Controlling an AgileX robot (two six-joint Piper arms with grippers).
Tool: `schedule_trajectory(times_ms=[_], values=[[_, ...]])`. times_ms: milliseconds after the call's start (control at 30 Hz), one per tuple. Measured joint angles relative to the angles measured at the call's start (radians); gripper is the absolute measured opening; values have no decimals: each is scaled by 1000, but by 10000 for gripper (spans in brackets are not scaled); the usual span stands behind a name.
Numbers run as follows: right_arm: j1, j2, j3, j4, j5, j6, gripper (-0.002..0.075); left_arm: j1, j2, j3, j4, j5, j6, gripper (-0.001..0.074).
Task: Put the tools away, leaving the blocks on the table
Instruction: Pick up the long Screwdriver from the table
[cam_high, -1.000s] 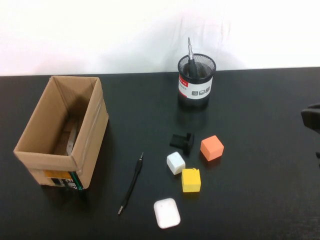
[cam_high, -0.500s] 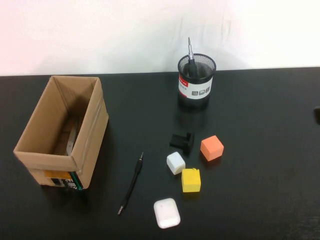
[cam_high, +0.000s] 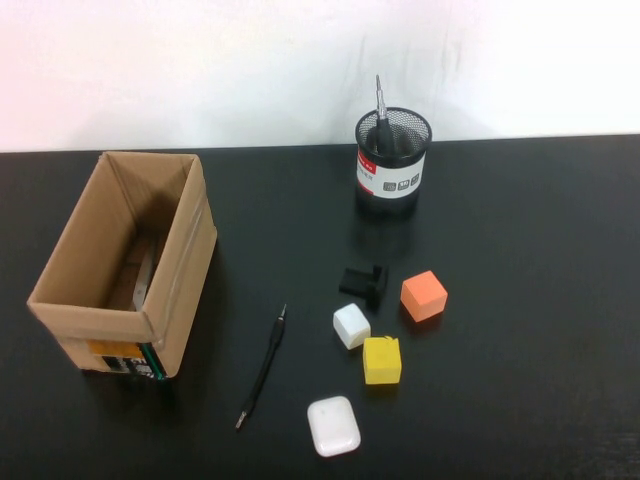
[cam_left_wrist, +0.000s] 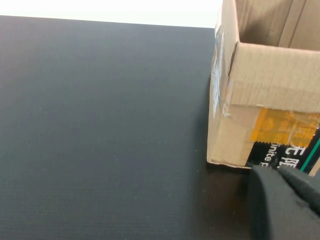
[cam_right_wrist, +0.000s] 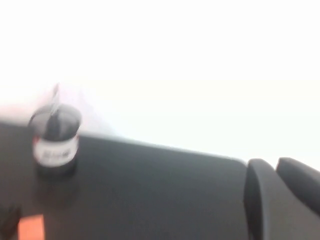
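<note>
Your thin pen-like screwdriver (cam_high: 262, 368) lies near the front edge, long axis front-to-back, nearer the left gripper (cam_left_wrist: 287, 200) by the cardboard box (cam_left_wrist: 260, 85); both grippers are shut, holding nothing.

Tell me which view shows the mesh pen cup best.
The high view: the mesh pen cup stands whole and sharp, a screwdriver inside. The right wrist view shows it blurred; the left wrist view shows only the cardboard box.

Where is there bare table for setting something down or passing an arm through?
Bare table lies right of the orange block and cup, and between box and cup. It is crowded around the blocks, black piece, case and thin screwdriver. Left gripper sits by the box; right gripper is raised, out of the high view.
</note>
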Motion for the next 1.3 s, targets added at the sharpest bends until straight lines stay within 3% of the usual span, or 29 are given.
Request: schedule_trajectory(times_ms=[400, 767, 1067, 1300], values=[[-59, -100, 201, -93, -15, 0, -6, 0, 0, 0, 0, 0, 0, -4], [-59, -219, 674, -48, -345, 47, -6, 0, 0, 0, 0, 0, 0, -4], [-61, -465, 982, -45, -366, 50, -6, 0, 0, 0, 0, 0, 0, -4], [-59, -457, 976, -49, -351, 61, -6, 0, -2, 0, 2, 0, 0, -4]])
